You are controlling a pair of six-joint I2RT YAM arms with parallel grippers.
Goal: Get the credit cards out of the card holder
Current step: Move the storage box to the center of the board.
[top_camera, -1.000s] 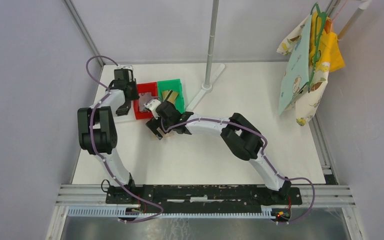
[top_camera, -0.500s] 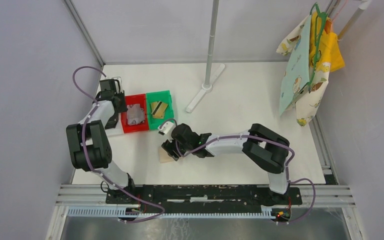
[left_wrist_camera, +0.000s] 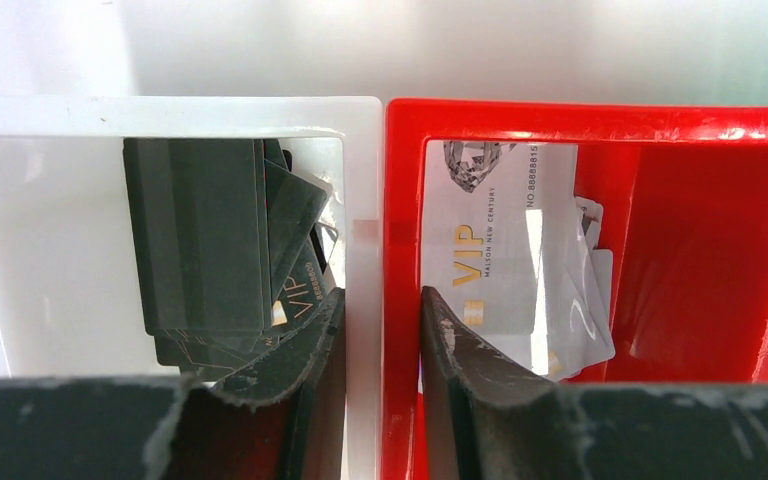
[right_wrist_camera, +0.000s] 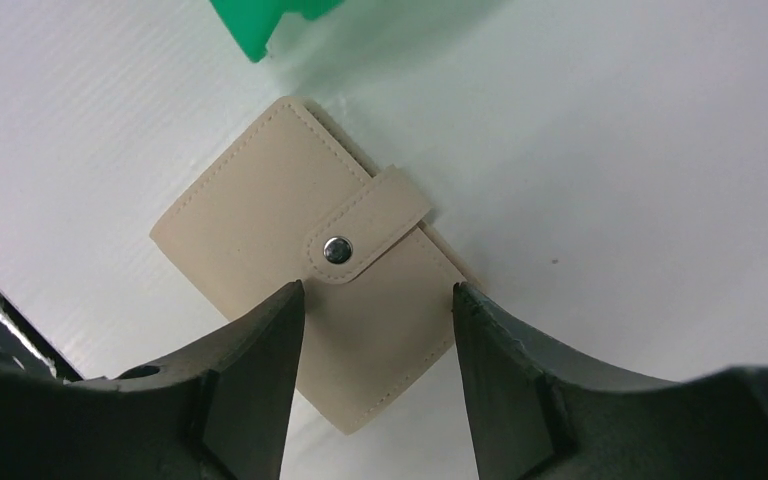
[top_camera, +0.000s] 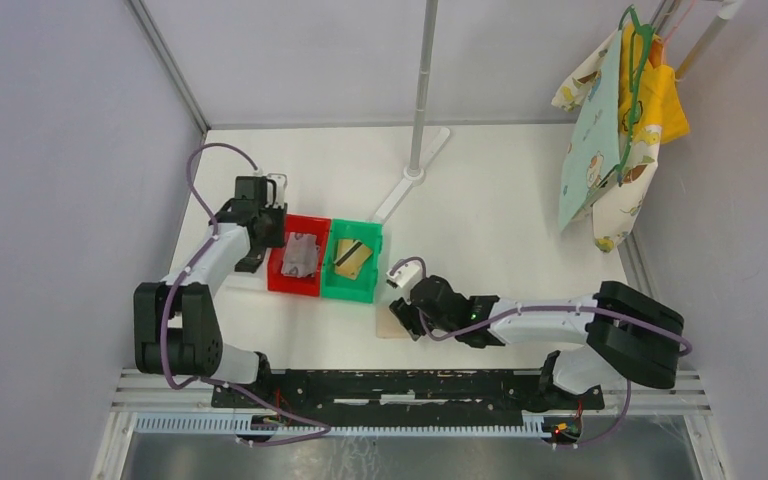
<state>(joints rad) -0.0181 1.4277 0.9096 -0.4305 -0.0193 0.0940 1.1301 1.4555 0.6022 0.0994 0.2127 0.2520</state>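
The right gripper [right_wrist_camera: 375, 290] stands with jaws parted astride the card holder [right_wrist_camera: 260, 210], which lies flat and snapped closed directly beneath it. Whether the fingers press its edges cannot be told. The holder looks light, soft and yielding, so a pinch across its stitched sides, clear of the snap flap [right_wrist_camera: 338, 250], seems safest. Only the left wrist view shows the left gripper [left_wrist_camera: 383, 295] clenched over the touching walls of a white tray [left_wrist_camera: 50, 250] and red bin [left_wrist_camera: 700, 250], with silvery credit cards [left_wrist_camera: 500, 260] just ahead of its fingertips. Only the overhead view shows a gold card [top_camera: 353, 258] in the green bin [top_camera: 352, 292].
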